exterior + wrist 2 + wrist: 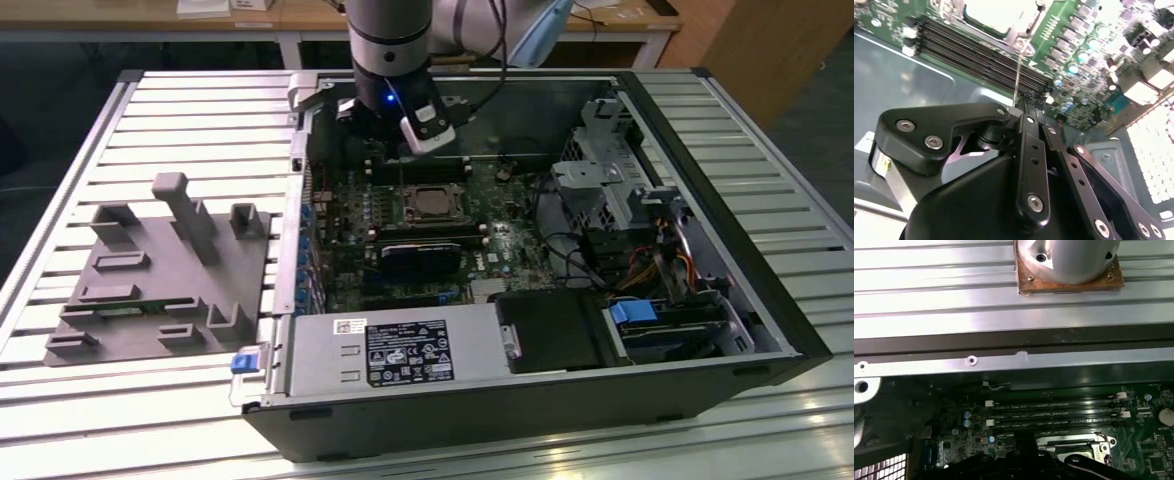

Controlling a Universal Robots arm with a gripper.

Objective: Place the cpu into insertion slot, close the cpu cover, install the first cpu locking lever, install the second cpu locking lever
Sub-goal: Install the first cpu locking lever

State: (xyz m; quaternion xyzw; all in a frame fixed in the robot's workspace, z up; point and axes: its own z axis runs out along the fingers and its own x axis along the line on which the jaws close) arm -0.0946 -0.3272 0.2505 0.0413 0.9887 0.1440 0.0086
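The cpu (430, 203) was seen seated in the cpu socket (430, 186) of the motherboard (514, 240), inside the opened computer case (747, 300). It was shown as a small flat square with a pale, silvery-tan metal top. In the second wrist view its surface (996, 12) was washed nearly white by the light.

The cpu cover (1015, 31), a thin silvery metal frame, was laid flat around the chip. The chip's top was left exposed through the cover's large central window.

A locking lever (1019, 70), a thin bright wire rod, was seen rising from the corner of the socket. Its free end was met by the gripper (1021, 106). The black fingers (1030, 131) were drawn narrow, pinched together on that rod.

In the exterior view the gripper (400, 160) was held just beside the socket, over the edge bordered by the long dark memory slots (979, 55). The grey arm (390, 40) was set upright above it.

A black rectangular card (420, 258) was mounted near the socket, on the side away from the gripper. The power supply (387, 350), with its printed label, was fitted farther off on that same side.

A grey moulded fixture (160, 270) was laid well apart from the socket, outside the case on the slatted aluminium table (174, 90), toward the exterior view's left.

In the first wrist view the socket frame (1104, 441) was seen just beside the memory slots (1054, 412), with the arm's round base (1069, 260) bolted to the table well beyond them.
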